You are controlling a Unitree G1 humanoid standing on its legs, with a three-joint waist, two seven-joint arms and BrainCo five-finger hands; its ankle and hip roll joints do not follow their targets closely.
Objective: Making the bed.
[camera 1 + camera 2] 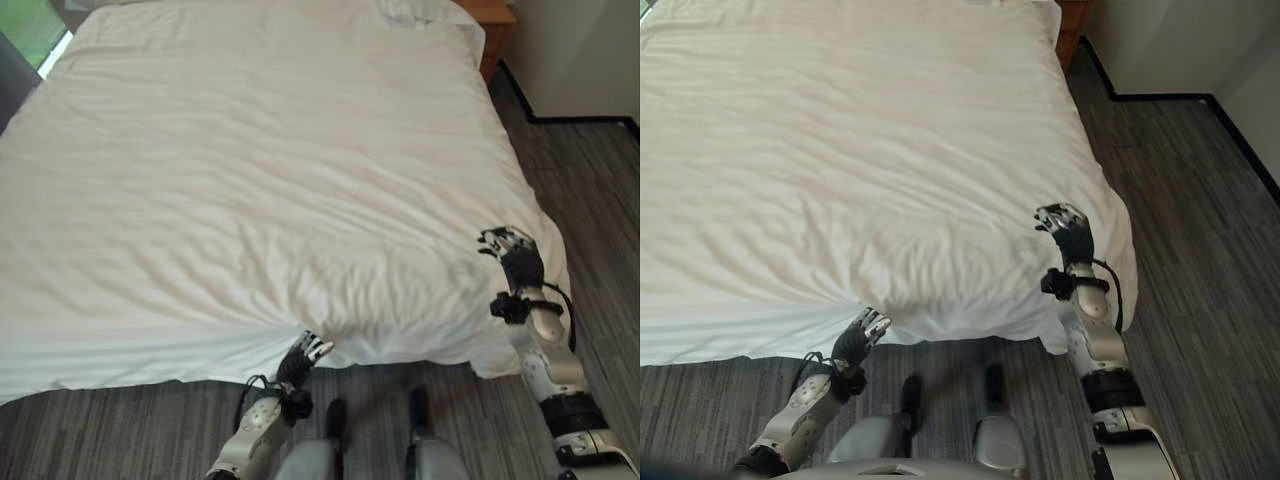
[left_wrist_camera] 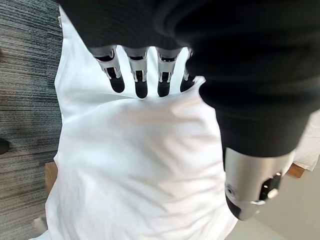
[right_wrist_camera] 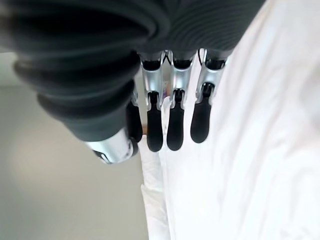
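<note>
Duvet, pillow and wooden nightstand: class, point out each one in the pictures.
duvet (image 1: 260,180): left eye view, middle of its top surface.
pillow (image 1: 420,10): left eye view, its visible front edge.
wooden nightstand (image 1: 492,25): left eye view, its top front corner.

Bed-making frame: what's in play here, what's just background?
In play: duvet; left hand at its foot edge, fingers straight; right hand at the foot corner, fingers half closed; pillow at the head.
Background: nightstand; carpet; wall.
</note>
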